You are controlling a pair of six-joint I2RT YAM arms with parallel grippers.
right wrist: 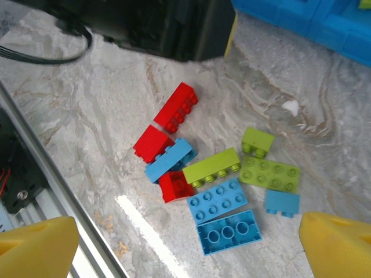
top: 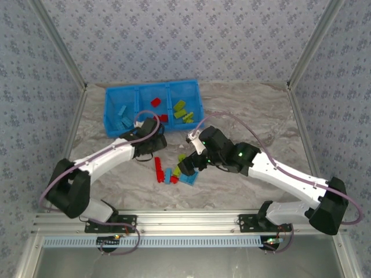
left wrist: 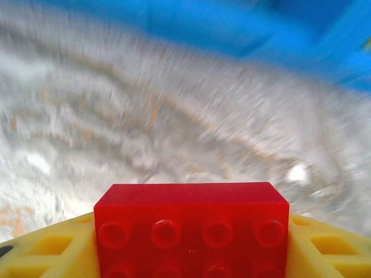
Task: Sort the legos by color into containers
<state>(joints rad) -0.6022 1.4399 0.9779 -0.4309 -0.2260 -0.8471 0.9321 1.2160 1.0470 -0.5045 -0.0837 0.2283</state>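
One red brick (left wrist: 191, 211) pinched in left end effector (left wrist: 191, 258), beside tray (top: 110, 113) at bench's far edge; next, release over middle compartment (top: 147, 94). Right end effector (right wrist: 185, 246) spread above near-edge pile (right wrist: 214, 174).

Left arm (top: 110, 153) and right arm (top: 278, 171): white link shells, black joint housings and black shoulder blocks, each trailed by a looping lilac cable (top: 145, 113). Green indicator lights (top: 239, 154) on the right arm's joints. Right gripper (right wrist: 188, 246) has blunt fingers (right wrist: 37, 246) of moulded yellow plastic.
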